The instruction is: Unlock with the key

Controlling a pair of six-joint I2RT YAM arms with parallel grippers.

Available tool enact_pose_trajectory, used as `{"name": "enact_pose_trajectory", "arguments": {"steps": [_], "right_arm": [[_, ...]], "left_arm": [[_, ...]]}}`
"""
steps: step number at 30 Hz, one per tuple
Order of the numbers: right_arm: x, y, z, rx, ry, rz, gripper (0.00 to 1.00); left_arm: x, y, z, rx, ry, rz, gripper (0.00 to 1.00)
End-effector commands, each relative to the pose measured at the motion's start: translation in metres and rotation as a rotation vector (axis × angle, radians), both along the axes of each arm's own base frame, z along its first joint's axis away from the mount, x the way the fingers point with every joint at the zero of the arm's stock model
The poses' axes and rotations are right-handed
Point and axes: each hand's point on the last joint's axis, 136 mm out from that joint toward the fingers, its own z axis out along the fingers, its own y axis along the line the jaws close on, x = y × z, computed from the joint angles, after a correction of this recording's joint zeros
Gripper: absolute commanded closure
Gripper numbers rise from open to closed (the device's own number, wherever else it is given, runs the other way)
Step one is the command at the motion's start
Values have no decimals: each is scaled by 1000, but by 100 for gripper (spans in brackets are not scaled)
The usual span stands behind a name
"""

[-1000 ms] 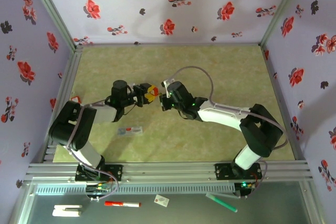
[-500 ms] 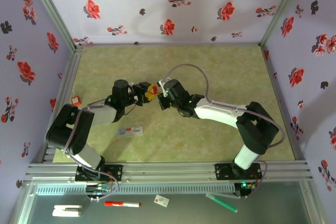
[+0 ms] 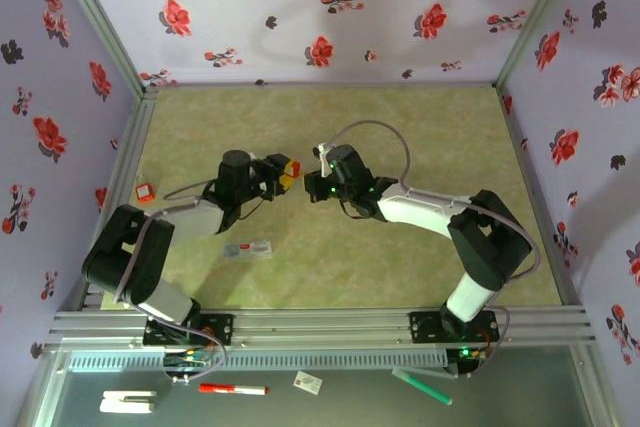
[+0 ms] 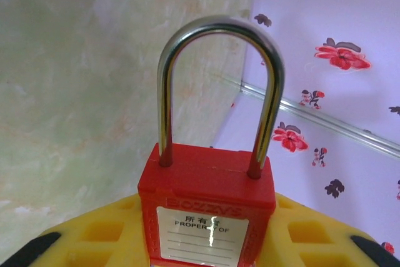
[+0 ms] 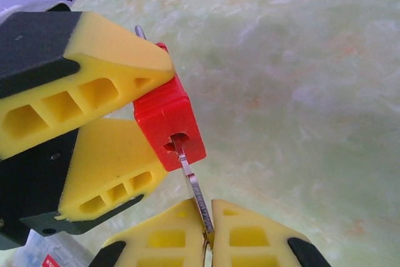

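my right pincer, clamped on the key, is level with the red padlock gripped in my left pincer; the key's tip now enters the keyhole, shackle seated, so turning looks next.

Both arms are reaching inward. The left gripper and right gripper are clamping shut, tips almost meeting.

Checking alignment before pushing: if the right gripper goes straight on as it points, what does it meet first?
The red padlock. The key held by the right gripper has its tip at the keyhole, so it would probably slide further in.
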Motion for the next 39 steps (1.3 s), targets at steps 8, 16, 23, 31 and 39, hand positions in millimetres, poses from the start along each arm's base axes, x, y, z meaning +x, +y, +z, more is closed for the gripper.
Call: {"name": "enact_pose_trajectory", "arguments": {"steps": [8,16,23,31,39], "right_arm": [[10,24,27,-106,-225,30,100],[7,28,28,-247,-332,49,100],[22,18,55,-2,-201,-4,100],[29,5,65,294,-76,-6,100],[26,6,58,239,-113,7,100]], "left_arm": [[-77,-79,32,-9,-71,-478,100],[-81,-103,25,-55,-48,-515,100],[-83,-107,26,-62,-81,-513,100],[-90,-113,58,-151,-159,-512,100],[-97,-109,43,-100,-100,-515,100]]}}
